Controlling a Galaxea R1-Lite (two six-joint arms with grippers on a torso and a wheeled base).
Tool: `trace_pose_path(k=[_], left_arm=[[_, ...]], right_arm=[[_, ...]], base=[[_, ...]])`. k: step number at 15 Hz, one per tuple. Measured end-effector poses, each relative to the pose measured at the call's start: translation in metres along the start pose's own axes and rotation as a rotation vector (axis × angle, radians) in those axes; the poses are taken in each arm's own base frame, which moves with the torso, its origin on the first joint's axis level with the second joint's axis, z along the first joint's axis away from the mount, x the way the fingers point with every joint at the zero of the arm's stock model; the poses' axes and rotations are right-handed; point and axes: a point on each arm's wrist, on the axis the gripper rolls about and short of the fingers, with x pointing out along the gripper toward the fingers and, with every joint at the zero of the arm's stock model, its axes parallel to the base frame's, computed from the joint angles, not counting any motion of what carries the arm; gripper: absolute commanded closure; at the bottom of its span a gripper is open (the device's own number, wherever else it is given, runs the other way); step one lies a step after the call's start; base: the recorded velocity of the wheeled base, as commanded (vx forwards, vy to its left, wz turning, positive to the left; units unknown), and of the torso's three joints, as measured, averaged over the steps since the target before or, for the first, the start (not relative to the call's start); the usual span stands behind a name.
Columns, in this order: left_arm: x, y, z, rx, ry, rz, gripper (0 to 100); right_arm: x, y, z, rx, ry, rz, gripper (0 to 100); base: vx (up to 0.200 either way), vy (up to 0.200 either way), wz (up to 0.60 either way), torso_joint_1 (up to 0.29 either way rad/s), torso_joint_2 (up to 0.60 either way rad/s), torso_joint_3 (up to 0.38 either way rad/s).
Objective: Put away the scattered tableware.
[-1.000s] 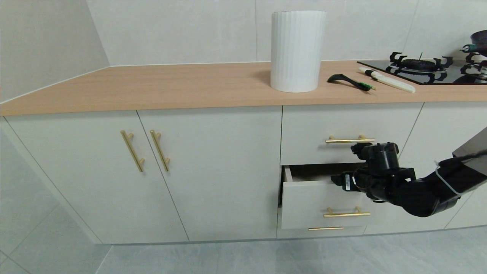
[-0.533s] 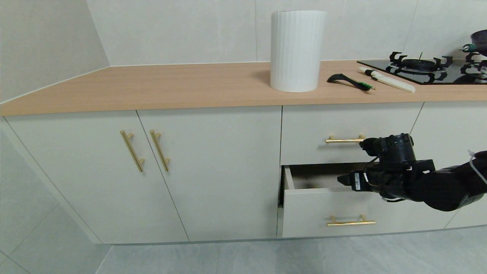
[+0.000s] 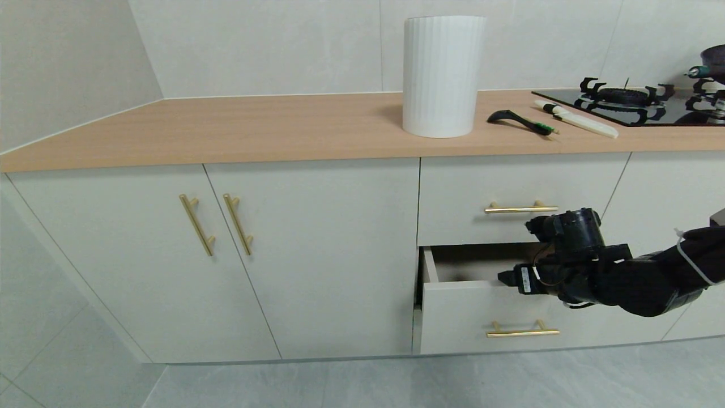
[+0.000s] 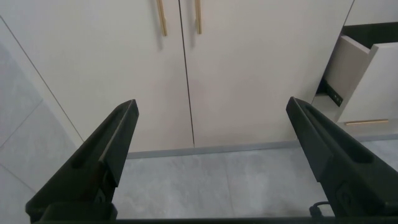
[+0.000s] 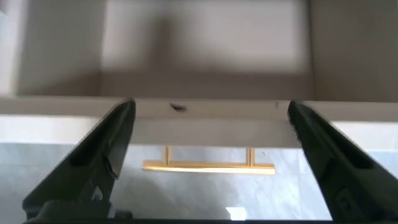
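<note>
i am holding the right gripper [image 3: 506,278] at the front edge of the open drawer [image 3: 476,309], fingers [image 5: 106,149] spread wide and gripping nothing, i judge to ready it for the black ladle [image 3: 518,121] and white knife [image 3: 578,119] lying on the table [image 3: 255,127] above.

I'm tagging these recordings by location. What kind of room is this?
Most likely a home kitchen: a gas hob set in a wooden counter, with cabinets below and one drawer pulled open.
</note>
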Motion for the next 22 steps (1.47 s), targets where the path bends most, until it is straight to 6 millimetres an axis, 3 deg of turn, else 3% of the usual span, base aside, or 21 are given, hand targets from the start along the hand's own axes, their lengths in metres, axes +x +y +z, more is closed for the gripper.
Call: trace_pose_path(k=[12, 22], left_arm=[[0.000, 0.000, 0.000, 0.000, 0.000, -0.001, 0], [0.000, 0.000, 0.000, 0.000, 0.000, -0.002, 0]], right_arm=[[-0.043, -0.007, -0.001, -0.045, 0.262, -0.001, 0], [-0.060, 0.002, -0.007, -0.126, 0.364, 0.010, 0]], base=[[0.000, 0.000, 0.00, 0.000, 0.00, 0.000], [0.000, 0.000, 0.00, 0.000, 0.00, 0.000]])
